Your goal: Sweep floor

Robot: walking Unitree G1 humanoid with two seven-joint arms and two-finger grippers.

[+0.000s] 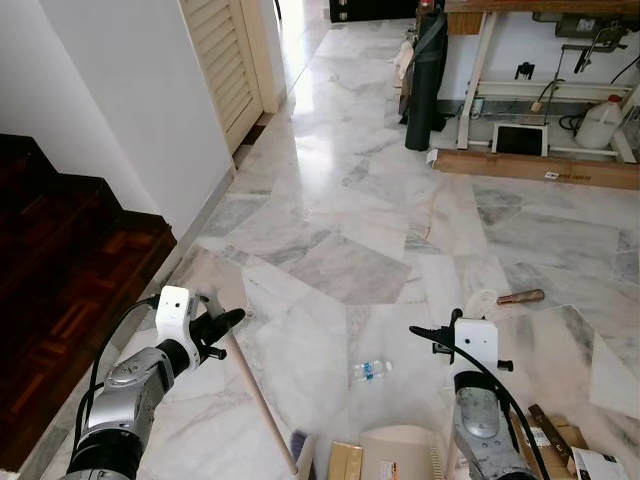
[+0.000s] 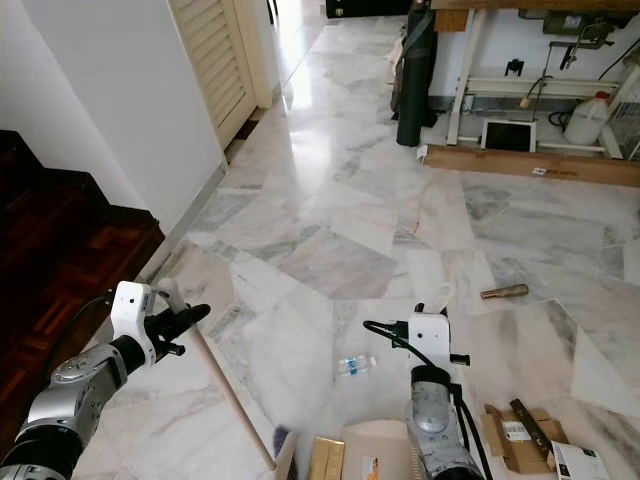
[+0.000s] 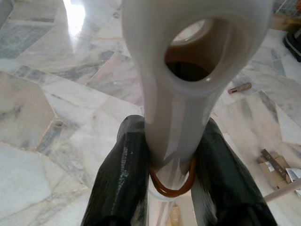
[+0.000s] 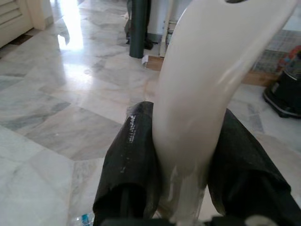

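Observation:
My left gripper [image 1: 222, 323] is shut on the white hooped end [image 3: 174, 89] of a broom. Its wooden stick [image 1: 262, 405] slants down to the floor in front of me, with the dark head [image 1: 298, 442] at the picture's lower edge. My right gripper [image 1: 447, 335] is shut on the cream dustpan handle [image 4: 197, 80]. The dustpan [image 1: 400, 448] sits low between my arms. A small plastic bottle [image 1: 370, 370] lies on the marble floor [image 1: 340, 200] just ahead of the dustpan, between the two grippers.
Dark wooden stairs [image 1: 60, 280] climb up on my left beside a white wall. A brown tool [image 1: 521, 297] and an open cardboard box [image 1: 560, 438] lie at my right. Far ahead stand a workbench [image 1: 540, 60], a black roll [image 1: 424, 80], a plank [image 1: 535, 168] and a white jug [image 1: 600, 124].

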